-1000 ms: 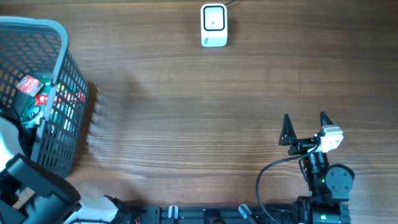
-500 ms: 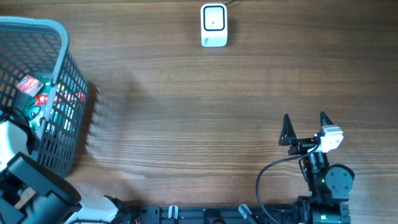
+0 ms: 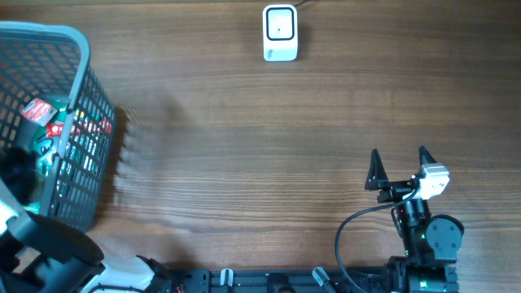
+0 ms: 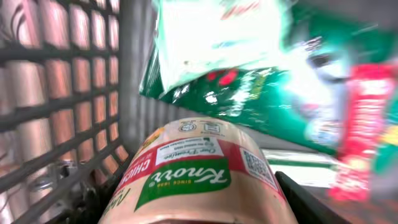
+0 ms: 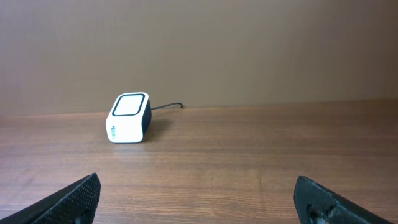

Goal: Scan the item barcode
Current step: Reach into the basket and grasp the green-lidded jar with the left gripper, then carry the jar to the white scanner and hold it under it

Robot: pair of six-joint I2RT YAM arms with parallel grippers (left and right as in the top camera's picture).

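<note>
In the left wrist view a round Knorr tub (image 4: 199, 174) with a red and green label and a small square code lies between the jaws of my left gripper (image 4: 193, 208), which is shut on it inside the grey basket (image 4: 93, 93). From overhead, the left gripper (image 3: 18, 172) reaches into the basket (image 3: 81, 49) at the far left. The white scanner (image 3: 280, 32) stands at the back middle of the table, and the right wrist view has the scanner (image 5: 129, 117) ahead on the left. My right gripper (image 3: 399, 169) is open and holds nothing, with bare wood showing between the jaws of the right gripper (image 5: 199, 199).
A shiny green packet (image 4: 261, 93) and a red packet (image 4: 367, 124) lie behind the tub in the basket. The red packet (image 3: 37, 110) also shows from overhead. The basket's grid wall (image 3: 94, 138) stands tall on the table's left. A cable runs back from the scanner.
My left gripper has closed from wide open onto the Knorr tub, and the left arm has risen inside the basket. The right arm has not moved.
</note>
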